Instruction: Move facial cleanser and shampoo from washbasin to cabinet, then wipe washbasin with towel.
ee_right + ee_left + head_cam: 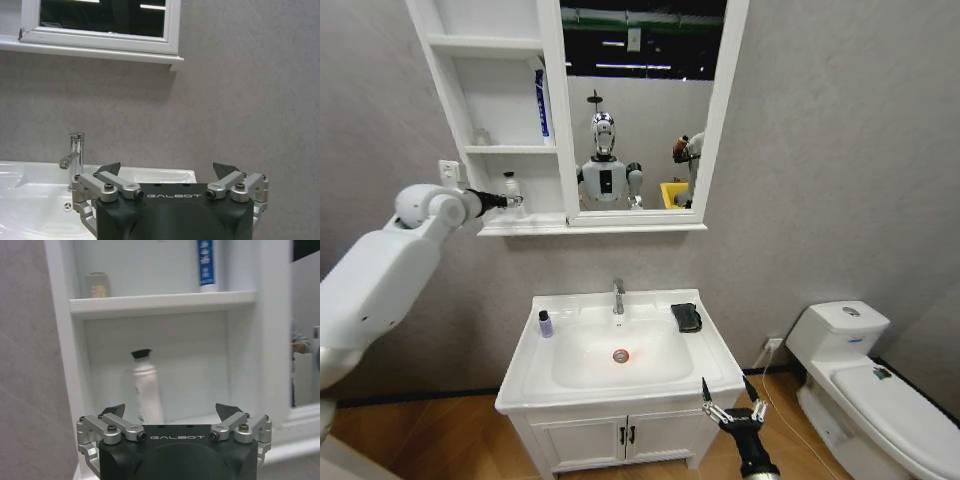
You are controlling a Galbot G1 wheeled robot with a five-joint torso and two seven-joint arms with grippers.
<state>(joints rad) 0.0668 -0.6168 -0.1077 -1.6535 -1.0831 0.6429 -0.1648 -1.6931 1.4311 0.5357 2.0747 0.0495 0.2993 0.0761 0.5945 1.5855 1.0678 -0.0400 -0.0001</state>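
Observation:
The white facial cleanser tube (146, 390) with a black cap stands on the cabinet's (500, 150) bottom shelf. My left gripper (171, 410) is open just in front of it, apart from it; in the head view the left gripper (516, 201) reaches into that compartment beside the tube (510, 186). A small purple shampoo bottle (545, 323) stands on the washbasin's (525, 375) left rim. The dark folded towel (687, 317) lies on the back right rim. My right gripper (733, 398) hangs open and holds nothing, low in front of the washbasin's right corner, also seen as the right gripper (167, 169).
A chrome faucet (618, 296) stands at the back of the bowl. A blue tube (541, 105) and a small jar (482, 137) occupy the middle shelf. A toilet (860, 385) is on the right. The floor vanity's doors (620, 437) are closed.

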